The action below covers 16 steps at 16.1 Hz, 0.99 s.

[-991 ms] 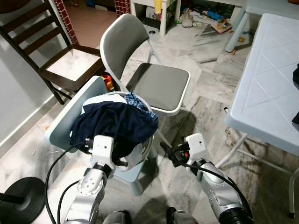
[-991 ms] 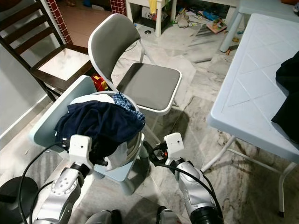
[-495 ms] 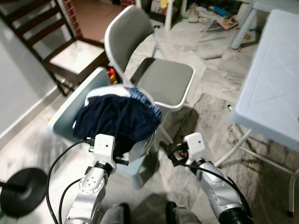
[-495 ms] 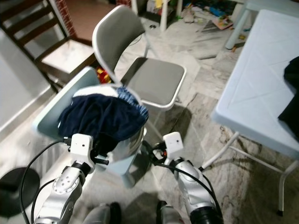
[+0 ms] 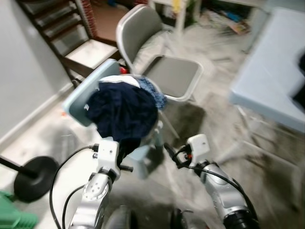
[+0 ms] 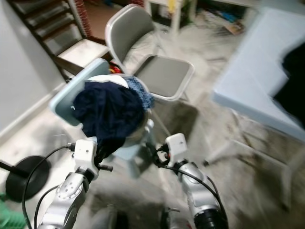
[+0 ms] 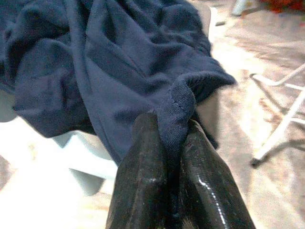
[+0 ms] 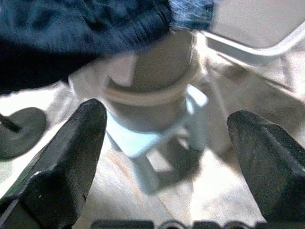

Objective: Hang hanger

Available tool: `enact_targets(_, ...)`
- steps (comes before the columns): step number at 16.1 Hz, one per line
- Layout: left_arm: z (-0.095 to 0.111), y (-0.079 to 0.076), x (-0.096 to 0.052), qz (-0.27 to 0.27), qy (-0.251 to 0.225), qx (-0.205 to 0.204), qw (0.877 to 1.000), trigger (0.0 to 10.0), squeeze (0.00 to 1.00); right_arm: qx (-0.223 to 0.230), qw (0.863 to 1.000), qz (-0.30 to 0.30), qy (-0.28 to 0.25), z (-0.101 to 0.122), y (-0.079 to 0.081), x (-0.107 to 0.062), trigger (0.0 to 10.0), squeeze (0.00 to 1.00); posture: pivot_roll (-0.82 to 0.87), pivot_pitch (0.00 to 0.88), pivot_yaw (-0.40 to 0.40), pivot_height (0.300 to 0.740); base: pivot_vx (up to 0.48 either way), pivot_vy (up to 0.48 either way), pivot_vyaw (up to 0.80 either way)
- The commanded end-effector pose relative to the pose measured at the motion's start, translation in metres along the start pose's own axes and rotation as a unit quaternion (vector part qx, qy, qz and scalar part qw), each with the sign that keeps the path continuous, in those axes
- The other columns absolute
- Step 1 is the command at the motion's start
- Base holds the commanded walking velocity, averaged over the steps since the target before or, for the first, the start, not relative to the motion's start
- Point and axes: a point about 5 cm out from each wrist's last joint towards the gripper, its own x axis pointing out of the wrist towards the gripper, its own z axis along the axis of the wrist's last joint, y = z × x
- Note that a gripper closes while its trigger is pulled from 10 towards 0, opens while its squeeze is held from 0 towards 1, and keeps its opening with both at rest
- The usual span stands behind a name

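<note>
Since one second ago the head camera has swung, so the scene sits shifted and blurred; the dark blue garment (image 5: 123, 110) remains heaped in the pale basket (image 8: 157, 76). Left gripper (image 7: 167, 145): fingers pinched together on a fold of that garment's hem, below the basket's near side. Right gripper (image 8: 167, 138): fingers spread wide, empty, just beside the basket. Grey folding chair (image 5: 164, 71) stands behind the basket; no hanger can be made out.

End effector (image 8: 167, 157) splayed wide — dark cloth (image 8: 71, 33), basket (image 8: 152, 81)
</note>
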Motion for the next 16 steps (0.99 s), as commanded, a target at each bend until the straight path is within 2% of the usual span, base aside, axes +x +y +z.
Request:
enact_targets(1,-0.007,0.005,-0.006,0.009,0.013,0.007,1.000,10.0,0.00,0.003,1.000,0.004,-0.003,0.000,0.005,0.001,10.0,0.00,0.03,0.205,0.015,0.740,0.000,0.000,0.00)
enact_targets(6,-0.003,0.008,-0.006,0.008,0.000,0.004,1.000,10.0,0.00,0.003,0.999,-0.031,-0.029,0.008,-0.004,0.001,10.0,0.00,0.02,0.209,0.016,0.740,0.000,0.000,0.00)
enact_targets(13,0.017,-0.006,-0.002,-0.034,-0.035,0.011,0.999,10.0,0.00,0.011,0.997,-0.066,-0.048,0.016,-0.011,0.002,10.0,0.00,0.02,0.218,0.014,0.740,0.000,0.000,0.00)
enact_targets(16,0.027,-0.013,0.001,-0.056,-0.050,0.013,0.997,10.0,0.00,0.020,0.995,-0.082,-0.054,0.018,-0.016,0.002,10.0,0.00,0.02,0.217,0.015,0.740,0.000,0.000,-0.80)
